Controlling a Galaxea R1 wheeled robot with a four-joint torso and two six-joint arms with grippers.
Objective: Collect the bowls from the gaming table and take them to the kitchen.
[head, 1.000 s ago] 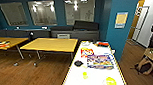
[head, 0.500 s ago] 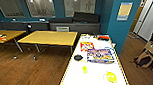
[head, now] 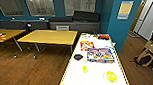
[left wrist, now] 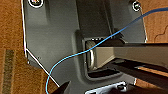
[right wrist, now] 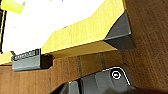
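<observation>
One black bowl [head: 78,56], small and round, on glossy white gaming table [head: 94,77], tool states unclear

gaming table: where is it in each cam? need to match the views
Head view: gaming table, lower centre-right, white top running away from the camera.
Left wrist view: not in it.
Right wrist view: a corner of it, with the yellow edge.
Shared landmark: yellow object on the white top.

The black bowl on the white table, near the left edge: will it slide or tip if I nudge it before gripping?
The black bowl looks small and low, so it is probably light and unlikely to tip. The table top looks glossy, so the bowl would likely slide under a sideways push. It sits near the table's yellow edge, so a nudge that way might send it off.
</observation>
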